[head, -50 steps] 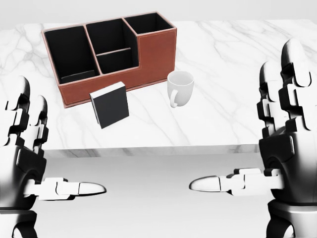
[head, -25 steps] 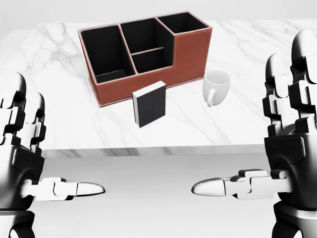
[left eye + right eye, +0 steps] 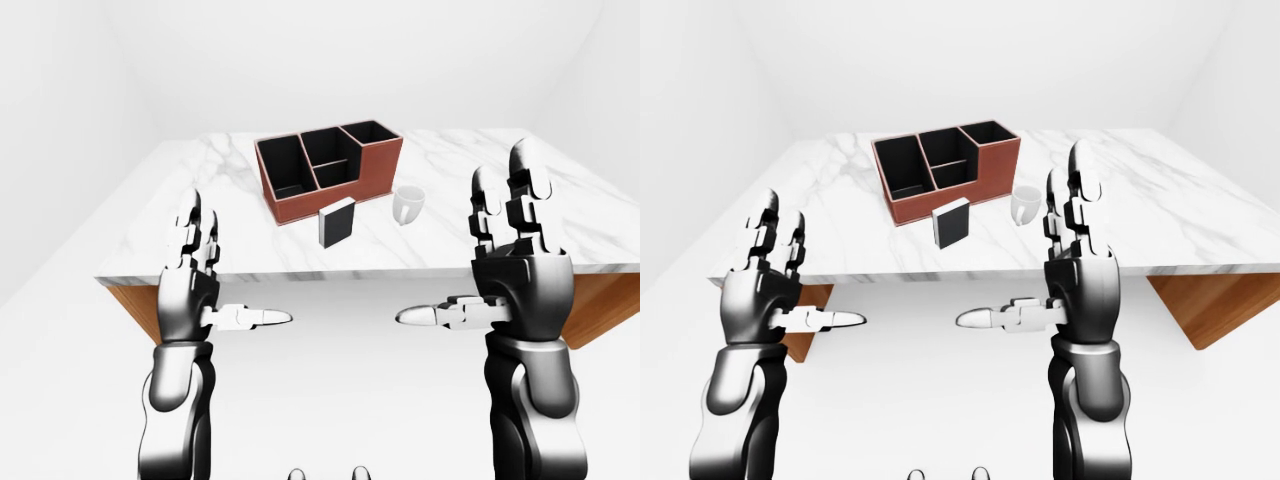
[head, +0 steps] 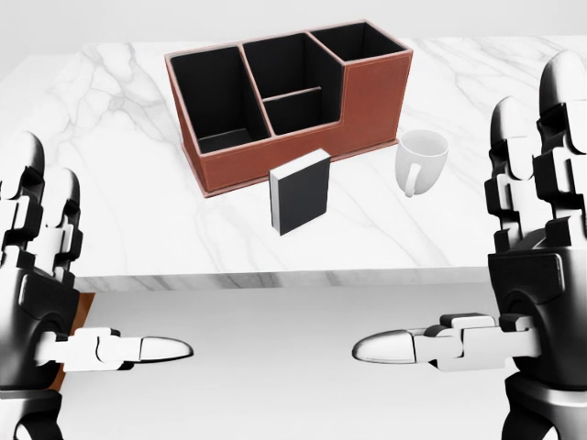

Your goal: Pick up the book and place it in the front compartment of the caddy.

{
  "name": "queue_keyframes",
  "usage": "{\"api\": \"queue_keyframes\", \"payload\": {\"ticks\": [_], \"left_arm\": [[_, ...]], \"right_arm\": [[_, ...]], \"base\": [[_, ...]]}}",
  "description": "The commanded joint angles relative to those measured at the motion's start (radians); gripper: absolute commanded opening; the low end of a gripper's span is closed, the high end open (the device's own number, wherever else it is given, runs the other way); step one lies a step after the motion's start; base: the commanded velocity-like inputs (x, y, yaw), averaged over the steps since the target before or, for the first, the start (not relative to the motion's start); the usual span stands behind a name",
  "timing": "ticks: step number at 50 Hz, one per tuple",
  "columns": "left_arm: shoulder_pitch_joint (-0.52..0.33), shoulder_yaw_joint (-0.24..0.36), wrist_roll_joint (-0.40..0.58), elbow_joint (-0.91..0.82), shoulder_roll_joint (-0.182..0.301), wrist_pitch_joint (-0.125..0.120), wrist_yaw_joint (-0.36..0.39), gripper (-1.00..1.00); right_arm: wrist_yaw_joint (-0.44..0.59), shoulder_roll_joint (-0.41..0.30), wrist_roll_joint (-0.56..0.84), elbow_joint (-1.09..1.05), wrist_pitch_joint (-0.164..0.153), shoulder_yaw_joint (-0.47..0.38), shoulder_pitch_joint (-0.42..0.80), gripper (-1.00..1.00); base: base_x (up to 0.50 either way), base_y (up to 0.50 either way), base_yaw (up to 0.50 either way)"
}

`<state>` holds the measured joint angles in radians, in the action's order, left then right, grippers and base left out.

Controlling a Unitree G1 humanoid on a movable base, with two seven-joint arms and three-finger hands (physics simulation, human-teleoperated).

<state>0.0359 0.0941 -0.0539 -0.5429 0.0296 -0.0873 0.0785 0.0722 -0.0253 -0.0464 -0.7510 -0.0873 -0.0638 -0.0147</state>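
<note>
The book, dark-covered with a pale page edge, is seen standing upright on the white marble table, just below the lower wall of the caddy in the head view and apart from it. The caddy, red-brown outside and black inside, is divided into several open compartments. A white mug is set to the book's right, near the caddy's right end.

Compared with half a second ago, the whole scene is displaced to the right in the head view: book, caddy and mug are shifted together, so the camera has been moved, not the objects.

The left robot hand and right robot hand are held up below the table edge, fingers close together, thumbs pointed inward, nothing grasped, posed much as before.
</note>
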Motion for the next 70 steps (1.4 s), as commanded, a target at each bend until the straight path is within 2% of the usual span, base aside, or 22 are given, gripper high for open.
{"api": "queue_keyframes", "payload": {"ticks": [1,7,40,70], "left_arm": [[0.002,-0.002,-0.002,-0.016,-0.001,0.0,-0.001,1.0],[0.002,-0.001,-0.002,-0.015,-0.001,0.0,0.0,1.0],[-0.001,0.006,-0.012,-0.04,-0.001,0.0,-0.001,1.0],[0.003,0.003,-0.014,-0.048,-0.002,0.0,-0.003,1.0]], "right_arm": [[-0.004,-0.001,0.009,0.002,0.0,0.001,0.003,1.0],[0.001,0.001,-0.017,-0.022,0.0,-0.012,-0.003,1.0],[-0.005,-0.004,-0.013,-0.033,0.0,-0.016,0.005,1.0],[-0.028,0.001,-0.049,-0.047,0.0,-0.032,0.019,1.0]], "base": [[0.0,0.0,0.0],[0.12,0.0,0.0],[0.5,0.0,0.0],[0.0,0.07,0.0]]}}
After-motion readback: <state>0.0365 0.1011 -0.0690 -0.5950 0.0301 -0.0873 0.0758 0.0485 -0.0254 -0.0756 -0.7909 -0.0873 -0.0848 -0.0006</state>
